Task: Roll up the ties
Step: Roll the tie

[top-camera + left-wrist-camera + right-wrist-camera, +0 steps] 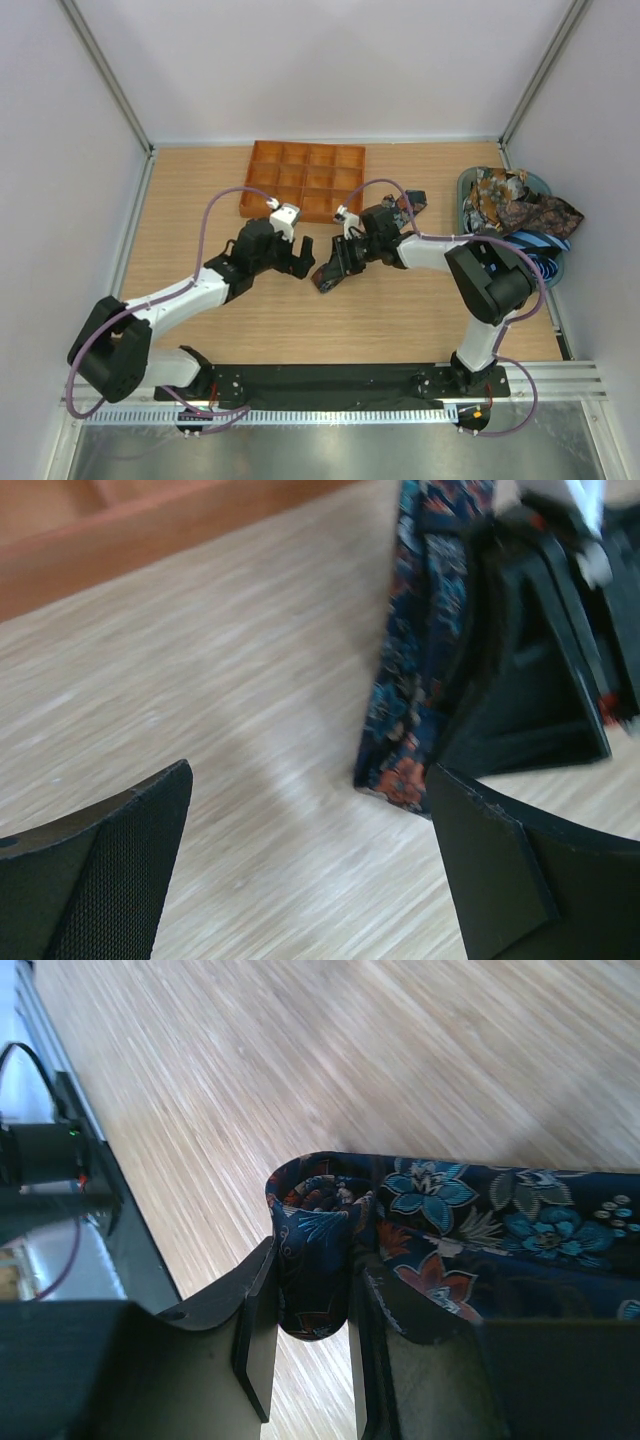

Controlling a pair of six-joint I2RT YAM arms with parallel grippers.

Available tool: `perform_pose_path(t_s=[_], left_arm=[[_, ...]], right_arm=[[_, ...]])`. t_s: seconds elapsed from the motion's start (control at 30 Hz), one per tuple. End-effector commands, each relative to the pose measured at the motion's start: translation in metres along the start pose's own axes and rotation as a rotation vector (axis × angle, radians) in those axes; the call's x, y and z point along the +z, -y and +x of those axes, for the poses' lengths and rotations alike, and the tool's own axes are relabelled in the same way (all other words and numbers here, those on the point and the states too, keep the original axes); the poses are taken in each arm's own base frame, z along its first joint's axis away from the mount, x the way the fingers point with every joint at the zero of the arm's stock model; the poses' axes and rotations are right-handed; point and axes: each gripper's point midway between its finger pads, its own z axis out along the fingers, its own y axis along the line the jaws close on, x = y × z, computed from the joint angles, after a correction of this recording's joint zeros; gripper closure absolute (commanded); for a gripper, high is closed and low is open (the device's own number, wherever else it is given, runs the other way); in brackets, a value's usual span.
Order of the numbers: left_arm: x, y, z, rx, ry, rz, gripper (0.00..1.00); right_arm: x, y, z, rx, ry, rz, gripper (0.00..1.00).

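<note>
At the centre of the bench (400, 320), the right end effector (312, 1270) clamps a floral tie (450, 1210) barely coiled. The left end effector (300, 255) hovers, jaws apart. More ties (510, 200) lie heaped, unrolled, at right.

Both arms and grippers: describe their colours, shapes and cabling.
The left arm and right arm share one build: white tubular links between bulky black joint housings, each trailed by a looping lilac cable. The left gripper and right gripper are matte black with flat, wedge-shaped fingers, finely textured on the inside. No markings are readable.
</note>
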Motion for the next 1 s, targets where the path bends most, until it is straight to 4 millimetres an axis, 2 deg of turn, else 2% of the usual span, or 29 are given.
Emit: perform_pose_path(t_s=[0.0,0.07,0.13,0.3,0.53,0.83,0.97], left_arm=[[0.006,0.041,0.006,0.136,-0.013,0.200,0.00],[0.011,0.046,0.014,0.226,-0.050,0.205,0.00],[0.017,0.050,0.033,0.264,-0.115,0.212,0.00],[0.031,0.053,0.050,0.304,-0.196,0.248,0.00],[0.046,0.051,0.056,0.360,-0.241,0.223,0.00],[0.052,0.060,0.073,0.432,-0.320,0.237,0.00],[0.062,0.047,0.078,0.472,-0.359,0.147,0.00]], right_arm=[[0.001,0.014,0.001,0.081,0.008,-0.035,0.73],[0.002,0.021,0.004,0.113,-0.003,-0.031,0.73],[0.004,0.029,0.008,0.136,-0.016,-0.025,0.73],[0.009,0.036,0.010,0.159,-0.031,-0.022,0.73],[0.009,0.037,0.007,0.185,-0.018,-0.056,0.73],[0.010,0.038,0.007,0.207,-0.019,-0.076,0.73],[0.010,0.037,0.006,0.206,-0.019,-0.080,0.73]])
